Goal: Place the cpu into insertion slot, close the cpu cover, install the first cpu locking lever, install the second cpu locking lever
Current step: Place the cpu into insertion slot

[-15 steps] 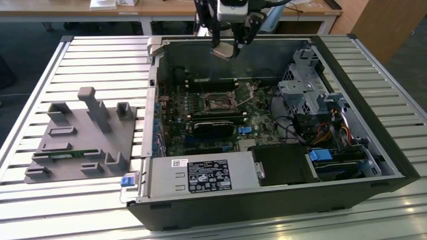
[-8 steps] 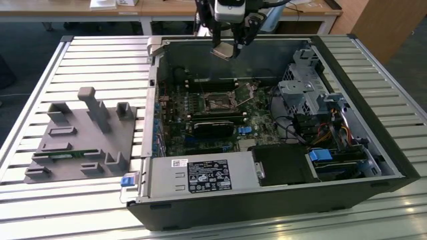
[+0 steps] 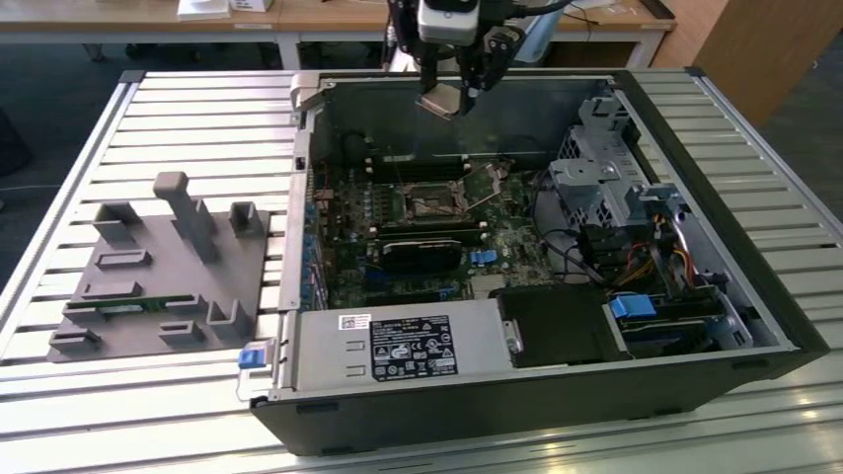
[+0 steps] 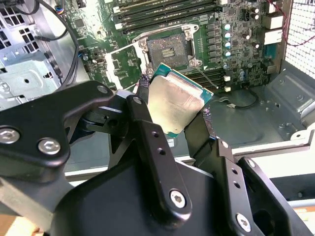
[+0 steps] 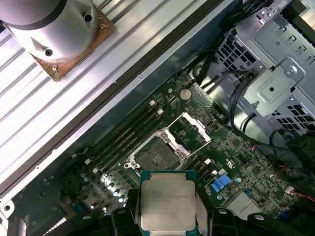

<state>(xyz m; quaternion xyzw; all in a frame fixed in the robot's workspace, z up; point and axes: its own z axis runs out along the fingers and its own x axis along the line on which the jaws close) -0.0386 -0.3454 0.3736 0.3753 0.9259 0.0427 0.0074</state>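
- The gripper (image 4: 173,101) holds the cpu (image 4: 179,93) between its two fingers, one on each side.
- The cpu hangs above the slot (image 4: 170,49) and does not touch it.
- The cover (image 4: 120,66) lies folded open, just beside the slot.

This is looking like a robotics lab or workshop: an open computer case (image 3: 527,405) is lying on a slatted aluminium bench (image 3: 132,395), a grey parts fixture (image 3: 172,272) is sitting toward the bench's edge at the exterior view's left, and wooden desks (image 3: 330,18) are standing behind.
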